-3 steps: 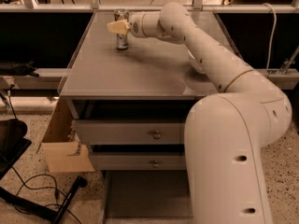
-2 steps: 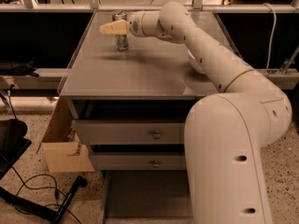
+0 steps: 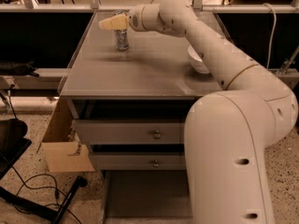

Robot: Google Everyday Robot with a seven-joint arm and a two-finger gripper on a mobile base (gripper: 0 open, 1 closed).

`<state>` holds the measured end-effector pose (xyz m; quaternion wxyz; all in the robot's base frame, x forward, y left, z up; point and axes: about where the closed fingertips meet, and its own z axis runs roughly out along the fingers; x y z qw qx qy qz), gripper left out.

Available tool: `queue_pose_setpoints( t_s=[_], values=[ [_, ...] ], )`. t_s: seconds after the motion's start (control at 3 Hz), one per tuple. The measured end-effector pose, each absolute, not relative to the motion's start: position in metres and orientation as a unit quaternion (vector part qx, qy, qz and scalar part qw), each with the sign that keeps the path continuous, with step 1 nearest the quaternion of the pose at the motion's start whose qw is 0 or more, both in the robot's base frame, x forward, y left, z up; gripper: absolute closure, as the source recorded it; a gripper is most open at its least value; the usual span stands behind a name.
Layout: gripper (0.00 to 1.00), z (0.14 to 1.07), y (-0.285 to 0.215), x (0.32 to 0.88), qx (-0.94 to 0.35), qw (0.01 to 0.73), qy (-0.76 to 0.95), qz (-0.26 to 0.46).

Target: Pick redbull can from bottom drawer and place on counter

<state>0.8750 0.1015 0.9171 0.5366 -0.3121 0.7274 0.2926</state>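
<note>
The redbull can [image 3: 122,40] stands upright on the counter [image 3: 140,73], near its far left corner. My gripper [image 3: 112,22] is in front of the can's upper part. It is open and holds nothing, and the can stands free. The arm reaches in from the right, across the counter. The bottom drawer [image 3: 145,197] is pulled out at the foot of the cabinet. Its grey floor shows bare, and my arm's base hides its right part.
A white bowl [image 3: 198,59] sits on the counter's right side, partly behind my arm. Two knobbed grey drawers [image 3: 135,132] are slightly pulled out below the counter. A cardboard box [image 3: 65,148] leans on the cabinet's left. Cables and a black stand [image 3: 42,204] lie on the floor.
The gripper has opened wider and moved slightly up and left. The can stays standing on the counter.
</note>
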Motion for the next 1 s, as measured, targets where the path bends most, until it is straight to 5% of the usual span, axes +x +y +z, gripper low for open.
queue_pose_setpoints(
  t_s=[1.0],
  values=[
    [0.0, 1.019, 0.037, 0.751, -0.399, 0.528, 0.732, 0.164]
  ],
)
